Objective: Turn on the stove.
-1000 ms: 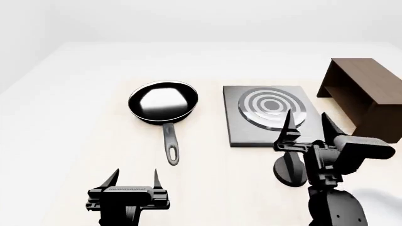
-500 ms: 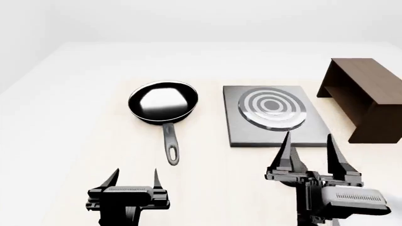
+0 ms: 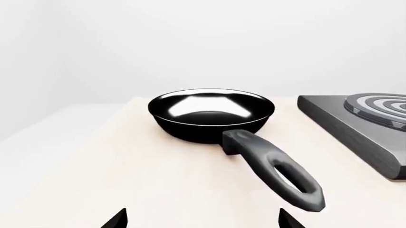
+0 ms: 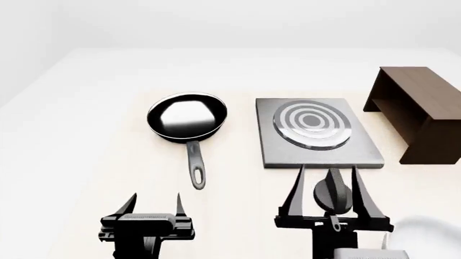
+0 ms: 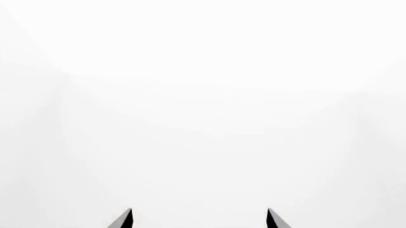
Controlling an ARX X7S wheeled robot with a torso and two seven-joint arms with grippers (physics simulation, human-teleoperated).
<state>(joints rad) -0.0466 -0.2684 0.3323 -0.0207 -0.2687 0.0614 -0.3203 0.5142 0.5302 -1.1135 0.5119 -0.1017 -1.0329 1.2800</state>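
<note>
— Writing anywhere? Left gripper [image 4: 155,204]?
— None readable. Spread wide, holding nothing, near worktop's front edge, frying pan [image 4: 187,117] beyond.
— Stove [image 4: 313,131]?
— Right of centre; knob [image 4: 333,195] partly hidden between right gripper [image 4: 327,178] prongs, parted, not visibly touching. Shelf [image 4: 419,110] cut off right.

The left wrist view's edge crops the stove [image 3: 355,128]; right wrist view shows only blank white.

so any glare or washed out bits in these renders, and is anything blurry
Head view: sharp throughout, a bright reflection fills the frying pan and the stove rings shine whitish. Left wrist view: crisp, with the same glare patch inside the pan and soft, faint shadows on the table. Right wrist view: almost entirely blank white, only the two fingertips of the right gripper show.
</note>
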